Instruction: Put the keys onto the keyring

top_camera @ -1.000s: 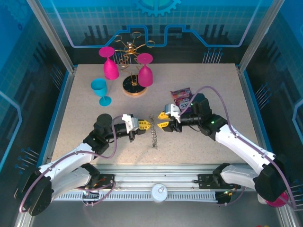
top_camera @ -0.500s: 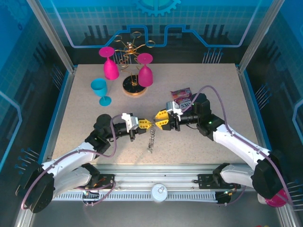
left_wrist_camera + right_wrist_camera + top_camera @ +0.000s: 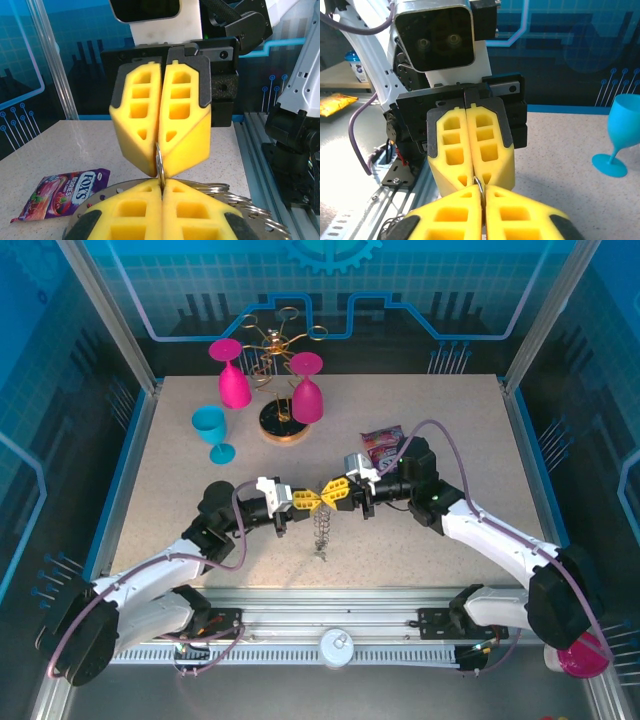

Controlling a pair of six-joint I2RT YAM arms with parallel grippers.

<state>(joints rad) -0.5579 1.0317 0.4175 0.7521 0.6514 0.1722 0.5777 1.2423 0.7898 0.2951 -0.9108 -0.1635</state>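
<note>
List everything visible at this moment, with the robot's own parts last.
keyring: 1, grey metal, hanging between the two grippers at the table's centre front
pink goblets: 2, pink, one on each side of the wire rack
blue goblet: 1, blue, upright, nearer than the rack and to its left
wire rack: 1, gold on a round base, far left of centre
sweets packet: 1, purple, beside the right arm's wrist
table: 1, speckled beige
left gripper: 1, yellow fingers, shut on the keyring
right gripper: 1, yellow fingers, shut on a wire loop of the keyring
</note>
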